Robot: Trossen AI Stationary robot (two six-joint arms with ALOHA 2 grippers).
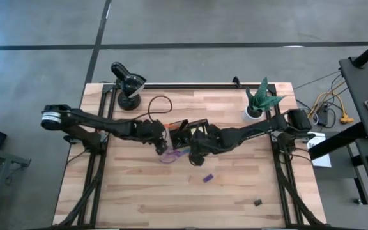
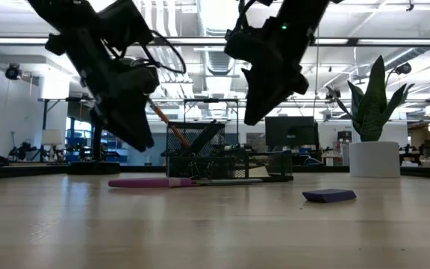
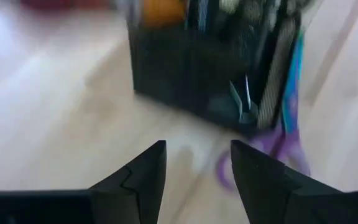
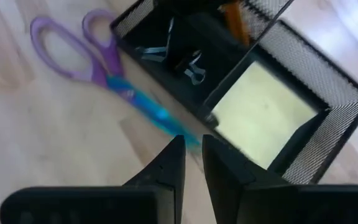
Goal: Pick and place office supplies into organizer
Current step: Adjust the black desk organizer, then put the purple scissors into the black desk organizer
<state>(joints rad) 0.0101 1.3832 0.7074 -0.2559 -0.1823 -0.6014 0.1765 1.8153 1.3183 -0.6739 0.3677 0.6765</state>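
Two end effectors hovered mid-frame over the scissors (image 1: 171,155): the left end effector (image 1: 161,145) released and nearer, the right end effector (image 1: 195,155) nearly clenched, empty.

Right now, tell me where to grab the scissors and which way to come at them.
Take the scissors across the narrow neck where the purple handles meet the blue blades, coming straight down from above. They lie flat on the table beside the organizer, so only a top approach clears its mesh wall. The loops probably spread too wide for the fingers.
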